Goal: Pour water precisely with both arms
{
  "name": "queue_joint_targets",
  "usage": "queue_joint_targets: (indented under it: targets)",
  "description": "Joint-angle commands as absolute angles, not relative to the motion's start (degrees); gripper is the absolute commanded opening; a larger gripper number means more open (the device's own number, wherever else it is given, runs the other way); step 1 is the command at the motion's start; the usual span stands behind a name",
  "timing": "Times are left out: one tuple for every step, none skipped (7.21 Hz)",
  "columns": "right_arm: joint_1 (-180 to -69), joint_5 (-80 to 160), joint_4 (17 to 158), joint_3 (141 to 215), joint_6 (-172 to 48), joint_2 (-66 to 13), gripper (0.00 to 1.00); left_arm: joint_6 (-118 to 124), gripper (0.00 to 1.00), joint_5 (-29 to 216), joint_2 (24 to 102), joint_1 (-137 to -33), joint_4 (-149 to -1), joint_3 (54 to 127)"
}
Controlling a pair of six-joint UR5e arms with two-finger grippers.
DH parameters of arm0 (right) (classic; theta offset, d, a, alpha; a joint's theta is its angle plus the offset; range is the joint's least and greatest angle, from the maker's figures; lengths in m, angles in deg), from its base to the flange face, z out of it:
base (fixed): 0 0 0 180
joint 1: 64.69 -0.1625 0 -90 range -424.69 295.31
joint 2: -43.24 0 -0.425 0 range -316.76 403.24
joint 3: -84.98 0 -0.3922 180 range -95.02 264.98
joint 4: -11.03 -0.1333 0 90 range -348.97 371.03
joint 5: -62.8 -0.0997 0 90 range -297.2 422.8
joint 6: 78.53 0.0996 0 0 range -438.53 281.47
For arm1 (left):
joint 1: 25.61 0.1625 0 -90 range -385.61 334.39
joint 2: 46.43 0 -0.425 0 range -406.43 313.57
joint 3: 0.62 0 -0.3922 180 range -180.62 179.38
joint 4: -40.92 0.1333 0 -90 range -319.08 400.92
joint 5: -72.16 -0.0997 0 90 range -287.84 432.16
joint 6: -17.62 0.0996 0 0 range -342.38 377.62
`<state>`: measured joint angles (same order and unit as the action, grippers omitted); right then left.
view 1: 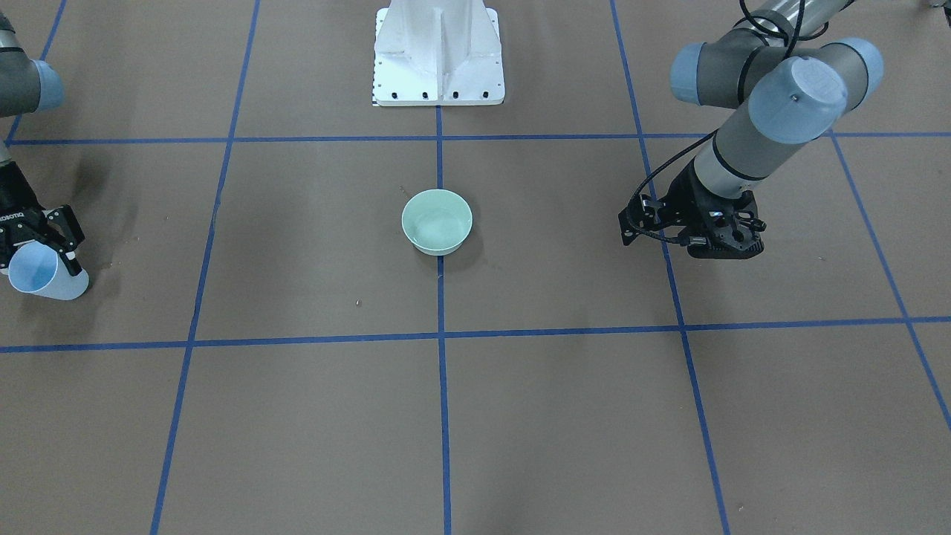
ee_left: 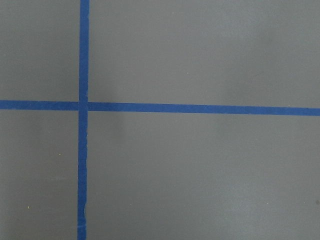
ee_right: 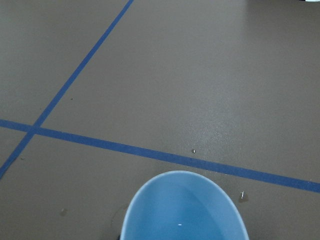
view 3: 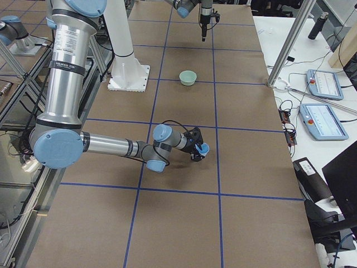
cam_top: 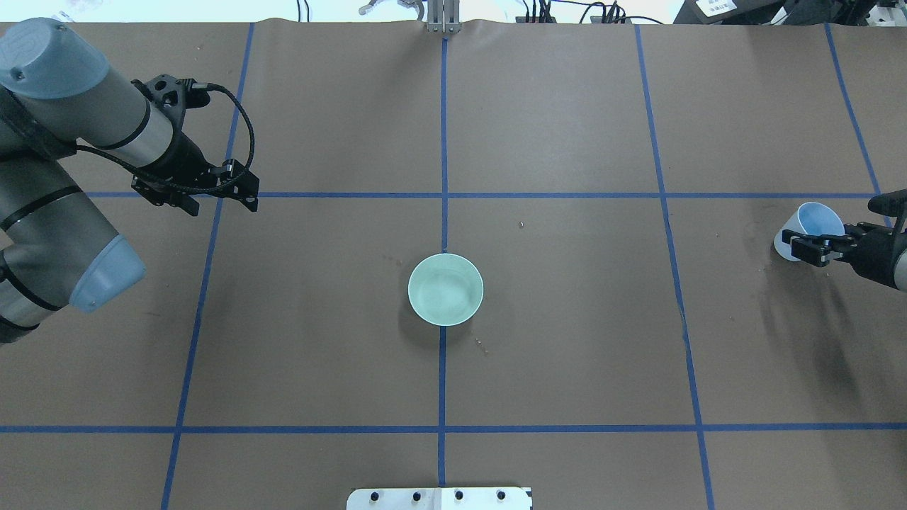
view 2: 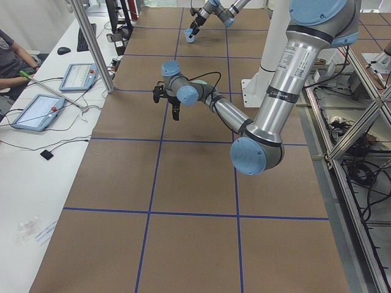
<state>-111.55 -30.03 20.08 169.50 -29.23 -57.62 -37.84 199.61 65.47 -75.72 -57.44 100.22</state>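
Observation:
My right gripper point(cam_top: 815, 248) is shut on a light-blue cup point(cam_top: 812, 225) at the table's right end and holds it tilted, low over the paper. The cup also shows in the front view point(view 1: 46, 273) and the right wrist view point(ee_right: 184, 212), where a faint white glint of water point(ee_right: 180, 225) sits inside. A mint-green bowl point(cam_top: 446, 290) stands at the table's centre, with faint ripples inside. My left gripper point(cam_top: 200, 195) points straight down over the left half, far from the bowl. It is empty, and its fingers look wide open in the left side view point(view 2: 175, 115).
The white pedestal base point(view 1: 438, 56) stands on my side of the bowl. Blue tape lines point(ee_left: 150, 107) grid the brown paper. A few small droplets point(ee_right: 194, 150) lie on the paper by the cup. An operator and tablets point(view 2: 36, 113) are at a side table beyond the far edge.

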Motion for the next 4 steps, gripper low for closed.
queue_joint_targets:
  targets:
    - [-111.5, -30.1, 20.0, 169.3, -29.2, -57.5, 0.98, -39.7, 1.0, 199.5, 65.9, -75.5, -57.4, 100.2]
    - [-111.5, -30.1, 19.9, 169.4, -29.3, -57.5, 0.99, -42.1, 1.0, 199.5, 67.5, -74.7, -57.2, 100.2]
    - [-111.7, -30.4, 19.9, 170.0, -29.6, -57.5, 0.99, -45.2, 1.0, 199.4, 68.8, -73.2, -57.2, 100.3]
    - [-112.0, -32.1, 20.0, 171.4, -29.9, -58.1, 0.99, -48.1, 1.0, 199.3, 70.0, -71.1, -57.2, 100.4]
